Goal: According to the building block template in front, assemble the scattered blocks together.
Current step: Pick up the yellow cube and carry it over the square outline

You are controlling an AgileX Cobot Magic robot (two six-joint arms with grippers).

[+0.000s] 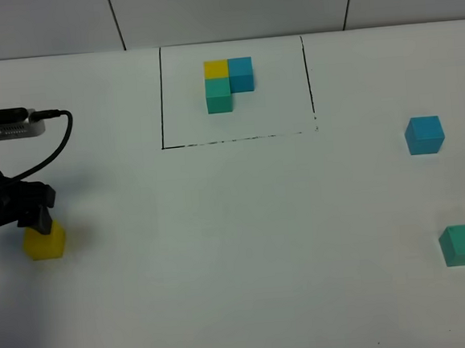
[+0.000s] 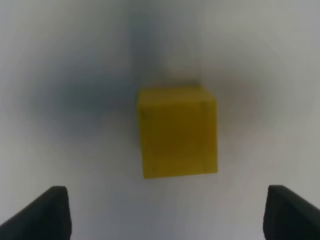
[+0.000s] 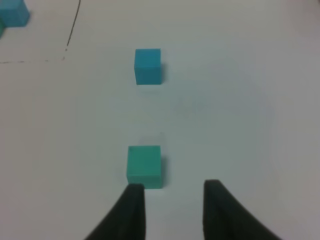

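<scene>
The template (image 1: 228,83) is a yellow, blue and teal-green L of cubes inside a black-lined rectangle at the back centre. The loose yellow cube (image 1: 44,240) lies at the far left. My left gripper (image 1: 36,220) hovers right over it, open. In the left wrist view the yellow cube (image 2: 177,131) sits ahead of the wide-apart fingers (image 2: 50,215). The loose blue cube (image 1: 424,135) and teal-green cube (image 1: 463,244) lie at the right. My right gripper (image 3: 172,195) is open and empty, just short of the teal-green cube (image 3: 144,166), with the blue cube (image 3: 148,66) beyond it.
The left arm's body and black cable (image 1: 53,144) hang over the table's left edge. The black frame line (image 3: 73,25) and a corner of the template's blue cube (image 3: 12,12) show in the right wrist view. The right arm is out of the high view.
</scene>
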